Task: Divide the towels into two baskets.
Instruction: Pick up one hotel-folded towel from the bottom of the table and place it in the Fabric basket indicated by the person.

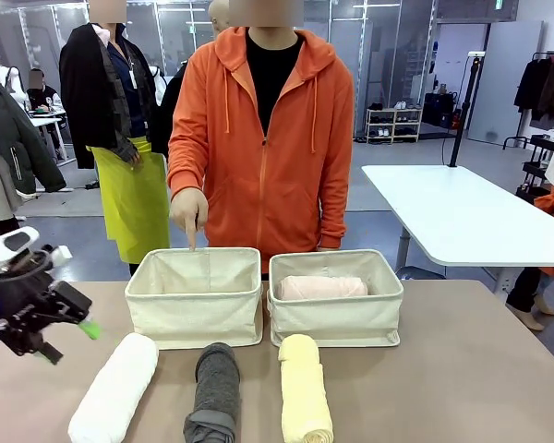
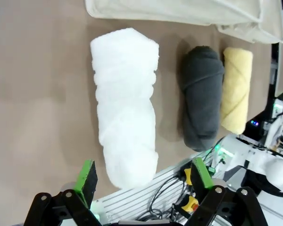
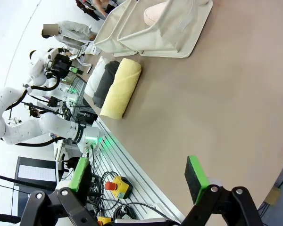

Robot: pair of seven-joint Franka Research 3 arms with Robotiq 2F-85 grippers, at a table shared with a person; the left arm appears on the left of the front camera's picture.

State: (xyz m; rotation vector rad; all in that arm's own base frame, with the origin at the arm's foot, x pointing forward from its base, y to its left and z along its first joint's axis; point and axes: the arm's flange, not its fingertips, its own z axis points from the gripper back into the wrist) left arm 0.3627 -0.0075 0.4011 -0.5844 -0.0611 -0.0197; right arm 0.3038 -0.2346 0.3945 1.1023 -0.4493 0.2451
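While person's hand (image 1: 188, 210) points into empty left basket (image 1: 194, 309), pink towel (image 1: 321, 287) lies in right basket (image 1: 337, 320). Left gripper (image 1: 71, 341), open, hovers beside white towel (image 1: 115, 388); right gripper (image 3: 137, 174) open. Next likely: grasp it.

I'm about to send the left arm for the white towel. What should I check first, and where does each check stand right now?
1. Left jaws open: ok.
2. White towel lies free on the table, apart from the dark grey towel: ok.
3. Left basket has room: ok, nothing shows inside.
4. Person's hand clear of the left basket: not ok, a finger points down at its far rim.
5. Right jaws open, nothing between them: ok.
6. Pink towel settled in the right basket: ok.
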